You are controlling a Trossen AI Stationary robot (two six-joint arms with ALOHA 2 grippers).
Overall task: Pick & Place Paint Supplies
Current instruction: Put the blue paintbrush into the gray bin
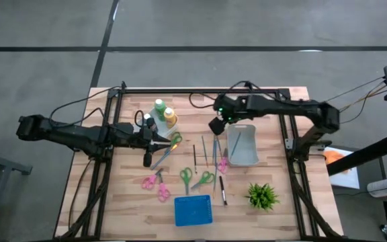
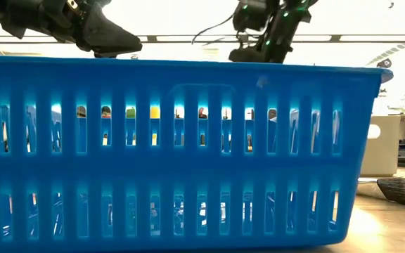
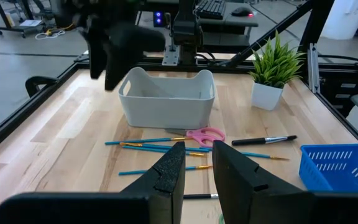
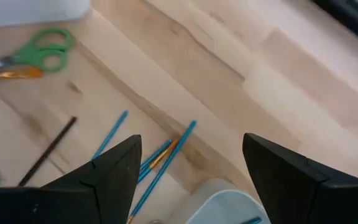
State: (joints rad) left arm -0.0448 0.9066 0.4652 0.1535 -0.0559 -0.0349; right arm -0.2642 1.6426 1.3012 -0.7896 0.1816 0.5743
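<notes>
In the high view the green bottle point(image 1: 159, 107) and the yellow-orange bottle point(image 1: 170, 118) stand at the table's far left. A dark bottle point(image 1: 148, 124) seems to stand beside them. Several thin blue brushes point(image 1: 205, 153) lie flat mid-table, and they also show in the left wrist view point(image 3: 148, 145) and the right wrist view point(image 4: 161, 163). One brush point(image 1: 236, 141) lies inside the grey bin point(image 1: 243, 145). My left gripper point(image 1: 158, 142) hovers in front of the bottles, open by a narrow gap point(image 3: 197, 177). My right gripper point(image 1: 216, 125) hangs open, fingers wide, above the bin's left end point(image 4: 191, 168).
Pink scissors point(image 1: 152, 181) and green scissors point(image 1: 187, 178) lie about the brushes. A black-handled brush point(image 1: 222, 192) lies near them. A blue slotted basket point(image 1: 193, 210) sits at the near edge and fills the low view point(image 2: 188, 154). A potted plant point(image 1: 262, 195) stands near right.
</notes>
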